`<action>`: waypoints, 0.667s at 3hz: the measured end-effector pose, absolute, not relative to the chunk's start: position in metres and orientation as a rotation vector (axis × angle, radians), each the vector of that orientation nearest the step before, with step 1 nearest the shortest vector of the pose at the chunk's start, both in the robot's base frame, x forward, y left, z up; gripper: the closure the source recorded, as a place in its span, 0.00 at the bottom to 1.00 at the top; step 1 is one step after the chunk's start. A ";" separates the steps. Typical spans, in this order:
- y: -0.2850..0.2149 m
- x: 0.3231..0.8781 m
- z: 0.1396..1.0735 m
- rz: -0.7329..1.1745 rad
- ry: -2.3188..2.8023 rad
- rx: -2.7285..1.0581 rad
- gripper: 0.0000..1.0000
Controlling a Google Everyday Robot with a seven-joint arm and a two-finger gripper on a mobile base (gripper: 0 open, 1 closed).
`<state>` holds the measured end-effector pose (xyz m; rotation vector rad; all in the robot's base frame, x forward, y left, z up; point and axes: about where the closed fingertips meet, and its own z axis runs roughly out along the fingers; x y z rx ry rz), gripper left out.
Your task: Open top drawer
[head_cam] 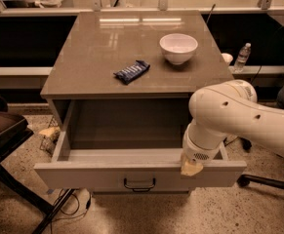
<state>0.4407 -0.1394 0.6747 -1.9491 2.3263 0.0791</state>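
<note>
Under the surface (92, 57) the top drawer (92, 174) juts well out, its deep grey box exposed; the job looks essentially done. The tool (191, 167) rests on the drawer's front rim, right of the middle. Whether it's wide or narrow, I cannot tell.

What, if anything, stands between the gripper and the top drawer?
Nothing visible does. The gripper is right at the upper edge of the top drawer front, to the right of its loop handle. The drawer is pulled far out.
</note>
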 end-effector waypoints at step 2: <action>-0.140 0.440 0.676 0.075 2.326 -1.950 0.00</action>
